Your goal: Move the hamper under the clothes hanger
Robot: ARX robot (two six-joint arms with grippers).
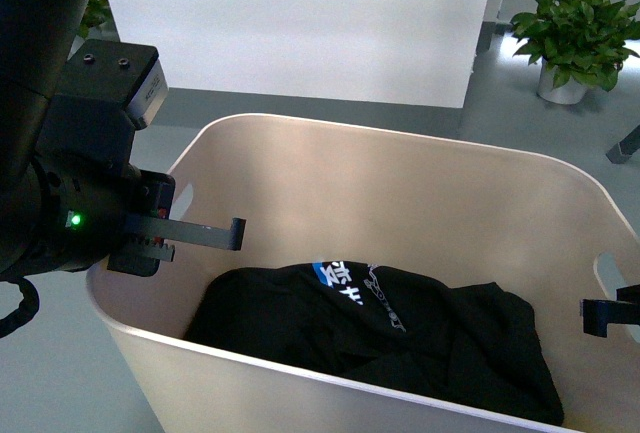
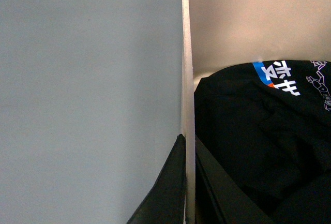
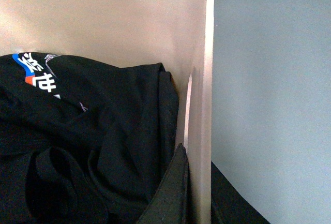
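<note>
The beige hamper fills the front view, with a slot handle in each short side. A black garment with blue and white print lies inside. My left gripper is shut on the hamper's left short wall. In the left wrist view the gripper has one finger on each side of the rim. My right gripper is shut on the right short wall. In the right wrist view the gripper also straddles the wall. No clothes hanger can be made out in any view.
Grey floor surrounds the hamper. A white panel stands behind it. A potted plant stands at the back right and another at the back left. A short dark slanted bar shows at the right edge.
</note>
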